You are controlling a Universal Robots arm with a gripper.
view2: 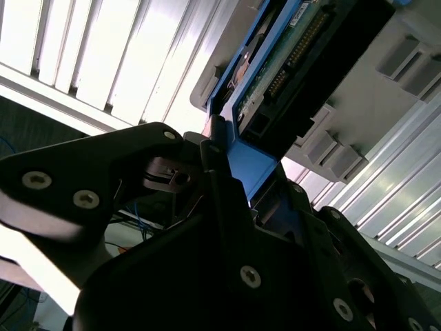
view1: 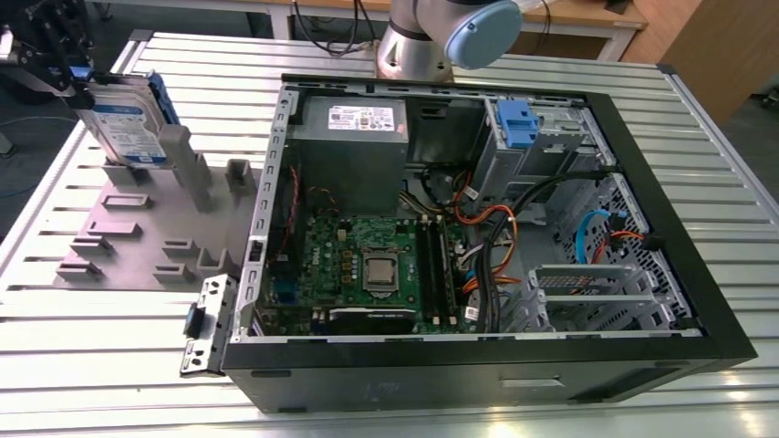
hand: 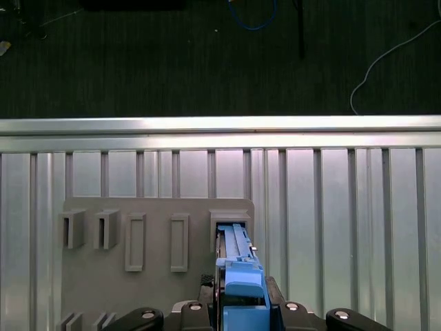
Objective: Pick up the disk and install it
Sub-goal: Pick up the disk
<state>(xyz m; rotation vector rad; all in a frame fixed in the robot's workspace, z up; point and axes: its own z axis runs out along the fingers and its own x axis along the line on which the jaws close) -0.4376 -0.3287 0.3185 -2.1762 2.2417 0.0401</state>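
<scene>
disk [view1: 122,128] upright in rack [view1: 146,233], case [view1: 487,376] beside

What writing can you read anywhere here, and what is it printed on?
None of it is readable.
White-and-blue label on the disk: too small to read.
White sticker on the power supply: too small to read.
Motherboard markings: too small to read.

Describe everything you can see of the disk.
The disk is a flat silver metal drive with a white-and-blue label, framed by a bright blue plastic bracket. It stands on edge in a slot of the grey fixture plate, at the exterior view's left, outside the computer case. The second wrist view shows its connector edge. The hand is closed on the bracket's end.
</scene>
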